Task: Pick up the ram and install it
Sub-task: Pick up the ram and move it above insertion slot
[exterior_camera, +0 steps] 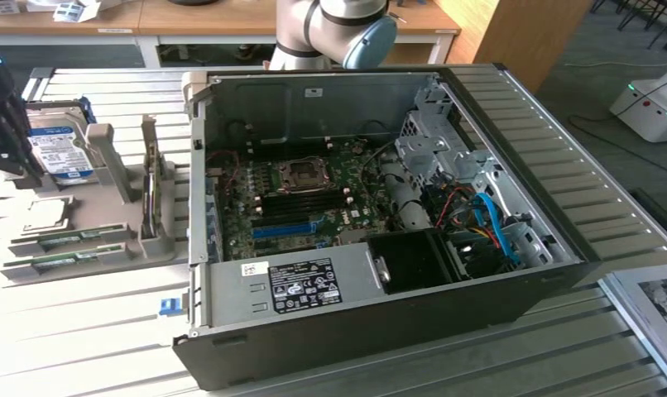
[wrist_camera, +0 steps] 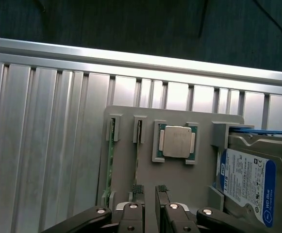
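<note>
With jaws apart and empty, the ram (wrist_camera: 137,160), standing edgewise, looks light, stiff but fragile, best pinched across its flat faces.

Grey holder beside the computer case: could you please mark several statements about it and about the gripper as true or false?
1. The processor chip lies in a recess of the grey holder. True.
2. The gripper holds a ram stick. False: its fingers are apart with nothing between them, and two ram sticks stand on edge in the holder's slots.
3. A hard drive with a blue label sits in the holder, beside the chip. True.
4. The computer case is closed. False: it is open, and the motherboard shows inside.
</note>
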Controlling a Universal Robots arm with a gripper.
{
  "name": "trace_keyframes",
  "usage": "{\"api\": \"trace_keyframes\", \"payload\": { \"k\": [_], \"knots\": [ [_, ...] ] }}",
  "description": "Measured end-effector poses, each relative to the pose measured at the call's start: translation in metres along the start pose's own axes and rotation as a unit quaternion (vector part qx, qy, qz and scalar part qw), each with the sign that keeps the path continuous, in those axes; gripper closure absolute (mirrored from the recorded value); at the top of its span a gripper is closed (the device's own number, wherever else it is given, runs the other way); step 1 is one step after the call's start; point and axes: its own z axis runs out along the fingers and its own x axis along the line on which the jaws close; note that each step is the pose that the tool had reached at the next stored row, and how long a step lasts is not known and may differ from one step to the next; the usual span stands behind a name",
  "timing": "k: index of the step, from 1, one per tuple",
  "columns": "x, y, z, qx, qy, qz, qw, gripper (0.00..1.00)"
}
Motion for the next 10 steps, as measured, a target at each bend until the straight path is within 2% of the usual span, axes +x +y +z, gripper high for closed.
{"api": "trace_keyframes", "payload": {
  "k": [10],
  "knots": [
    [0.0,-0.0004,0.0129,0.0001,0.0,0.0,1.0,0.76]
  ]
}}
